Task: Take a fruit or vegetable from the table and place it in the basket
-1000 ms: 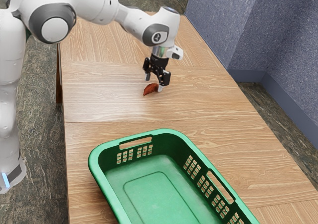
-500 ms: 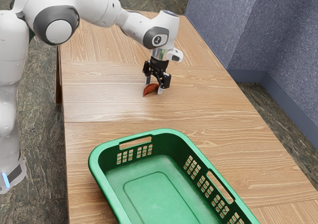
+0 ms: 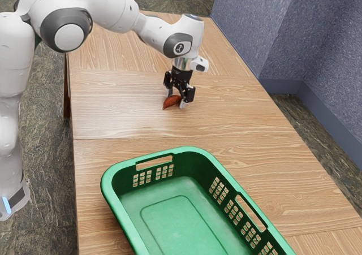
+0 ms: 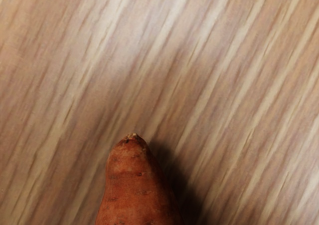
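A wooden surface [image 3: 113, 119] is seen with a white robot arm [image 3: 116, 9] reached out over it. A reddish-brown vegetable, apparently a sweet potato [image 3: 171, 102], is on the surface, right under the black claw [image 3: 176, 100]. The claw is pointed downward and spread apart; its two fingers [image 3: 183, 103] are held low, on either side of the sweet potato, and no grip is seen to be closed on it. In the wrist view, one tapering end of the vegetable is shown, with its shadow cast on the wood beside it.

The task is judged to be in its early part. The reach appears to be all but done, since the claw has been brought around the vegetable. The grasp, the lift, the carry and the release into the green basket [image 3: 189, 149] are left to be done. The basket is placed well apart from the sweet potato, nearer the camera of the exterior view, and its open top is faced upward.

By count, one arm, one claw with two fingers, one vegetable, one basket and one surface can be made out. Two handle openings can be counted in the visible part of the basket.
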